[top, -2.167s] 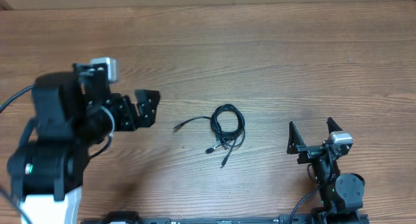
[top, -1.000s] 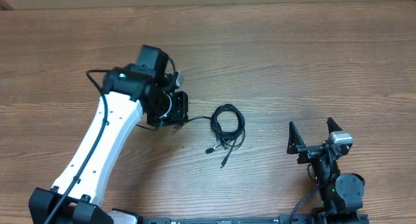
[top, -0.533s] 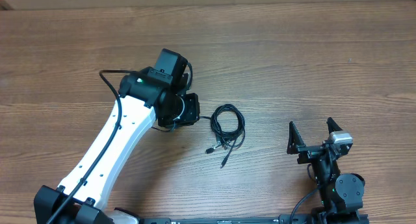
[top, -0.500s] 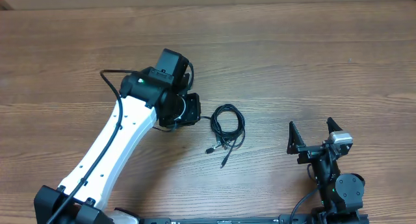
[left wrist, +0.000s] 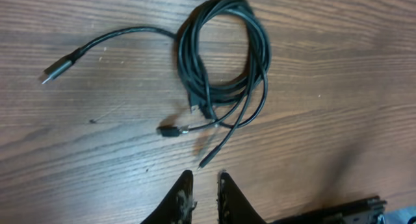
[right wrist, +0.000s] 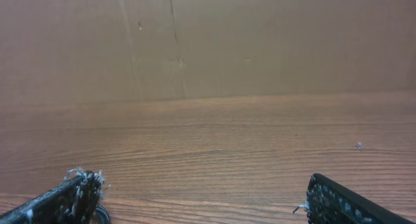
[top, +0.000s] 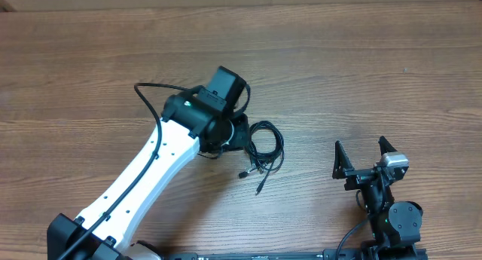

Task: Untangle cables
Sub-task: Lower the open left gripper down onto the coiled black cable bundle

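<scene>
1. Cables [top: 281, 147] lie in one small black bundle on the wooden tabletop [top: 376, 64], just toward 4 o'clock from the middle of the overhead view. The bundle is a coiled loop with short loose ends trailing toward 7 o'clock.
2. The left arm [top: 143, 185], white with black joints, reaches in from 7 o'clock. Its black wrist sits over the 9 o'clock edge of the coil and hides that side from above.
3. The left pincer [left wrist: 205, 185] shows at 6 o'clock in its own camera. Its fingertips [left wrist: 185, 195] are barely parted, with only a thin slit between them. Nothing is in the slit, and no cord is touched.
4. In that same wrist view a long tail leaves the coil at 11 o'clock and runs toward 9 o'clock, ending in a grey plug [left wrist: 58, 68].
5. The coil itself, several turns thick, lies toward 12 o'clock of the fingertips. Two shorter ends hang from its 6 to 7 o'clock side. One carries a small black plug [left wrist: 168, 130]. The other ends in a thin tip [left wrist: 203, 162] just above the fingertips, close but apart from them.
6. The right pincer [top: 363, 156] stands at 3 o'clock of the bundle, well apart from it, spread wide and empty. Its own camera shows a finger in each bottom corner, bare wood between them and a brown wall [right wrist: 260, 42] at 12 o'clock.
</scene>
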`<state>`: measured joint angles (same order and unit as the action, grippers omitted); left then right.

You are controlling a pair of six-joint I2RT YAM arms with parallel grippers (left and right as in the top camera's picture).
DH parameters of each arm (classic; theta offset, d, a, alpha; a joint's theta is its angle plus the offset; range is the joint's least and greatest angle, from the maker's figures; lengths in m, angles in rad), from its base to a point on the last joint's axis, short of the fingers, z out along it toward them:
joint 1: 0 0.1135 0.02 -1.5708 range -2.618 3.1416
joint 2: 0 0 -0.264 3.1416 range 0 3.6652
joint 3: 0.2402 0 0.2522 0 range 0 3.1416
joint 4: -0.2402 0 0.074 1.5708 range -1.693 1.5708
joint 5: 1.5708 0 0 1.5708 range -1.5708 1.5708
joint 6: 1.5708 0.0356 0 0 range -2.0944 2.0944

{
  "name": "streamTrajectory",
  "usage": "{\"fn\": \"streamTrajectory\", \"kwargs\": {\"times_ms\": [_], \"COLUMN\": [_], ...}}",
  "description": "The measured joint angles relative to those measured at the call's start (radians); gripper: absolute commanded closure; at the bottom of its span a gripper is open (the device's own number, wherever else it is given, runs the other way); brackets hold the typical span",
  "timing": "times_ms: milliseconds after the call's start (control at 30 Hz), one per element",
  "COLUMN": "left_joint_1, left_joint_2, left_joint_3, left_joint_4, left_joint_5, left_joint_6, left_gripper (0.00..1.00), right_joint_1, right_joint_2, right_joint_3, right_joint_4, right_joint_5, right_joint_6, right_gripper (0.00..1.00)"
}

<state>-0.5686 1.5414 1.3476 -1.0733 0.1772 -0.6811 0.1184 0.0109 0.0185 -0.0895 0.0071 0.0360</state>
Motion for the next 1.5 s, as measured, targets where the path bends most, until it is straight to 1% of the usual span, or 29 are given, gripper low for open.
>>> {"fn": "streamTrajectory", "kwargs": {"times_ms": [233,433,700,867,1100,1233,1333,1400,1433,1500], "left_joint_1": [-0.054,-0.054,-0.054,-0.054,-0.054,-0.054,-0.054,-0.054,-0.054,-0.054], "left_joint_2": [0.000,0.000,0.000,0.002,0.068,0.120,0.152,0.172,0.179,0.197], "left_joint_3": [0.000,0.000,0.000,0.000,0.000,0.000,0.000,0.000,0.000,0.000], "left_joint_4": [0.049,0.050,0.050,0.050,0.050,0.051,0.050,0.051,0.051,0.051], "left_joint_5": [-0.055,-0.079,-0.089,-0.089,-0.089,-0.066,-0.045,-0.035,-0.033,-0.026], "left_joint_6": [-0.027,-0.027,-0.031,-0.031,-0.043,-0.050,-0.052,-0.053,-0.053,-0.055], "left_gripper": [0.83,0.82,0.75,0.73,0.72,0.64,0.62,0.56,0.50,0.45], "right_joint_1": [0.000,0.000,0.000,0.000,0.000,0.000,0.000,0.000,0.000,0.000], "right_joint_2": [0.000,0.000,0.000,0.000,0.000,0.000,0.000,0.000,0.000,0.000], "right_joint_3": [0.000,0.000,0.000,0.000,0.000,0.000,0.000,0.000,0.000,0.000], "right_joint_4": [0.000,0.000,0.000,0.000,-0.001,0.000,0.000,0.000,0.000,-0.001], "right_joint_5": [0.000,0.000,0.000,0.000,0.000,0.000,0.000,0.000,0.000,0.000], "right_joint_6": [0.000,0.001,0.000,0.000,0.001,0.000,0.000,0.000,0.001,0.000], "right_gripper": [0.00,0.00,0.00,0.00,0.00,0.00,0.00,0.00,0.00,0.00]}}
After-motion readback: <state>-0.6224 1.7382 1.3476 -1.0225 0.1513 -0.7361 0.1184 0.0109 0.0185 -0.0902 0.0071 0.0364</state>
